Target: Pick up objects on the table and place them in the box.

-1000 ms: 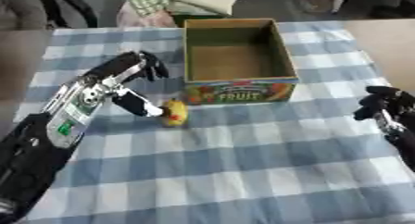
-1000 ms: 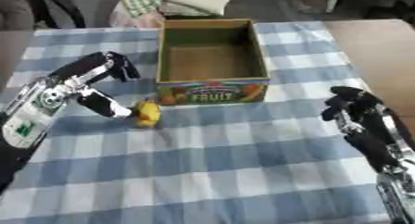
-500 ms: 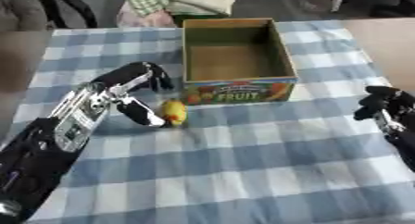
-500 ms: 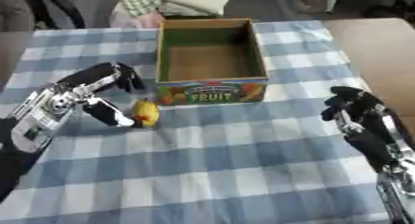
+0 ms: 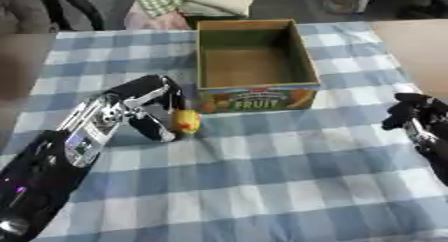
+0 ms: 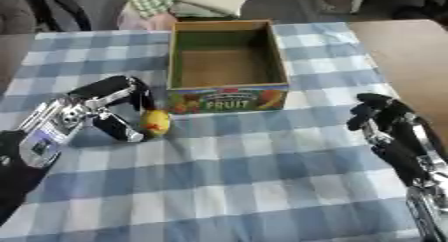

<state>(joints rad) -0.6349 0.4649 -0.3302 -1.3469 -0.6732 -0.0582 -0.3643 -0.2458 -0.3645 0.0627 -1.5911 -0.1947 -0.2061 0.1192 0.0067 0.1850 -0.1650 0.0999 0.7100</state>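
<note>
In the left eye view we see a table under a blue-and-white checked cloth, and toward its far middle an open cardboard box with a green inner rim and a colourful "FRUIT" label on its near wall. The box looks empty. Just in front of its near-left corner sits a small yellow, rounded fruit-like object with a reddish patch, resting on the cloth. The black-and-silver left hand comes in from the lower left and wraps around that object: fingers arch over its far side, the thumb comes in low on its near left, touching or almost touching it. We cannot tell whether the pinch has closed on it. The object is outside the box, close to its near wall.

In the right eye view the right hand shows at the right edge, well apart from the box and the yellow object, fingers loosely curled upward and holding nothing. Here we see a thin gap between the yellow object and the box label. Beyond the table's far edge lies a heap of pale and checked fabric.
</note>
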